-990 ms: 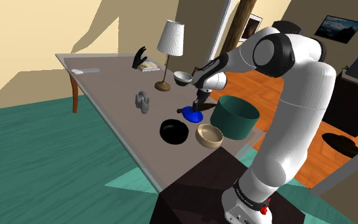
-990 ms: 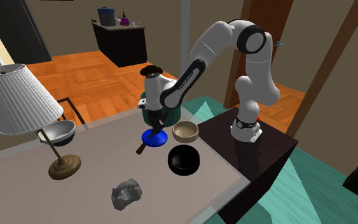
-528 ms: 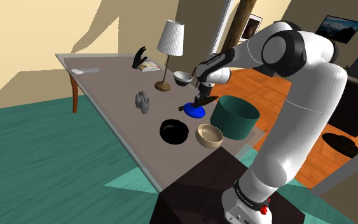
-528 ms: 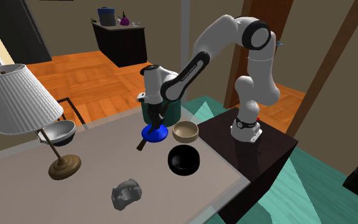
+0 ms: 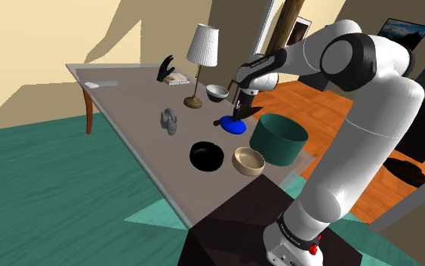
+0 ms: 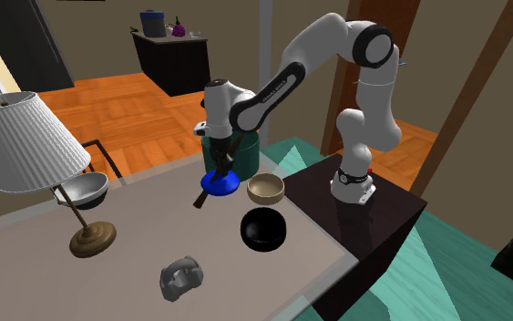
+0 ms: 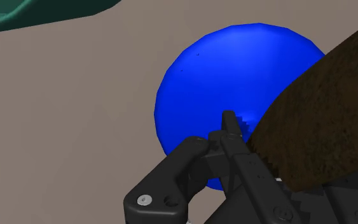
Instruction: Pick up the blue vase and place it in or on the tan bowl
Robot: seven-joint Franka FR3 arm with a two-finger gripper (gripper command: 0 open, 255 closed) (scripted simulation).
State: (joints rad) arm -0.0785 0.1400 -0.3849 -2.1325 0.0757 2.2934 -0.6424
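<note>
**Jaws clamped on the blue vase**

The black jaws grip the blue vase (image 5: 233,125) from above, right beside the brown stem (image 7: 323,121) rising out of it. I cannot tell whether its base touches the grey surface (image 5: 127,98). In the shoulder view, the vase is at 11 o'clock from the tan bowl (image 5: 249,161). The green tub (image 5: 278,140) is at the vase's 4 o'clock and the black bowl (image 5: 207,156) at its 7 o'clock.

blue vase (image 5: 233,125) aloft, near the upright tan bowl (image 5: 249,161).
</note>
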